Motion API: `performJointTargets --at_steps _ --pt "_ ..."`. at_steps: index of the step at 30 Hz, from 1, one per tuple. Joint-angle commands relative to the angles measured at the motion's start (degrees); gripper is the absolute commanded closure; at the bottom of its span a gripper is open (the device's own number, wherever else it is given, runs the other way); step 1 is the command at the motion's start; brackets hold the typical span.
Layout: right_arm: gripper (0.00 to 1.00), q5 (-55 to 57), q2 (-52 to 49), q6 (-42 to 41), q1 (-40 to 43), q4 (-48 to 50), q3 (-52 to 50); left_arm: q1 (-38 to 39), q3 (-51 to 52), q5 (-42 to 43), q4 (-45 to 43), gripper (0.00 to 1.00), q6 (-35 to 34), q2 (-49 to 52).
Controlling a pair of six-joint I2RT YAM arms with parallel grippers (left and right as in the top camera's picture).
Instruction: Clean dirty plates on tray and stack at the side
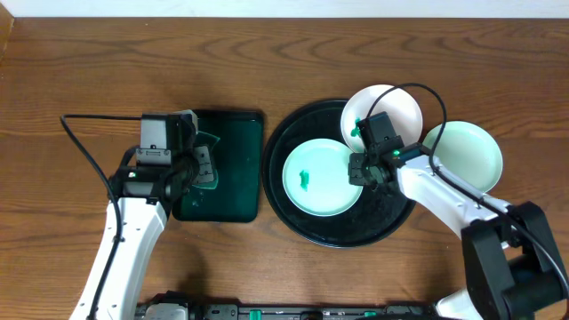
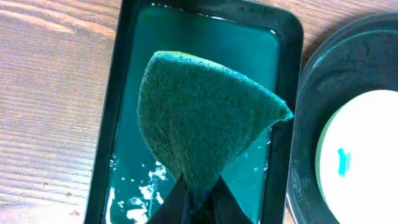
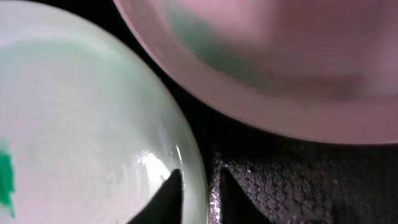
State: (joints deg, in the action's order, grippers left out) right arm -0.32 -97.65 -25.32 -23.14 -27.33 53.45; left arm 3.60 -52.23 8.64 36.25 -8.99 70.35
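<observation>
Step in hand: you are at the scrubbing stage; the pale mint green round plate with a small green smear lies on the large glossy black round tray, not yet wiped.
Left hand: pinched shut on the dark green scouring sponge, which hangs above the dark green rectangular tray.
Right hand: narrow, its fingers straddling the mint plate's rim; I judge the grip loose.
Other plates: a white round plate just beyond the right hand, a second mint plate to its outer side, overhanging the brown wooden tabletop.
Next move: bring the sponge across to the smear while you steady the rim.
Hard to see: whether the right fingers touch the rim; the white plate's smear is mostly hidden by the arm.
</observation>
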Motion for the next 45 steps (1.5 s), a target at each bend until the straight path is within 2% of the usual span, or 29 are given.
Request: performJointTargets --at_steps 1,2,18,45 --pt "0.96 0.9 -1.1 -0.3 0.6 0.3 0.7 0.1 -1.4 -0.1 0.2 0.93 -0.2 0.6" --pt "0.99 0.9 -1.1 -0.3 0.6 0.3 0.7 0.1 -1.4 -0.1 0.2 0.93 -0.2 0.7" --pt "0.99 -1.7 -1.0 -0.3 0.5 1.0 0.7 0.1 -1.4 -0.1 0.2 0.93 -0.3 4.4" --pt "0.99 -1.7 -1.0 -0.3 0.5 1.2 0.7 1.1 -1.4 2.7 -0.5 0.93 -0.2 17.9"
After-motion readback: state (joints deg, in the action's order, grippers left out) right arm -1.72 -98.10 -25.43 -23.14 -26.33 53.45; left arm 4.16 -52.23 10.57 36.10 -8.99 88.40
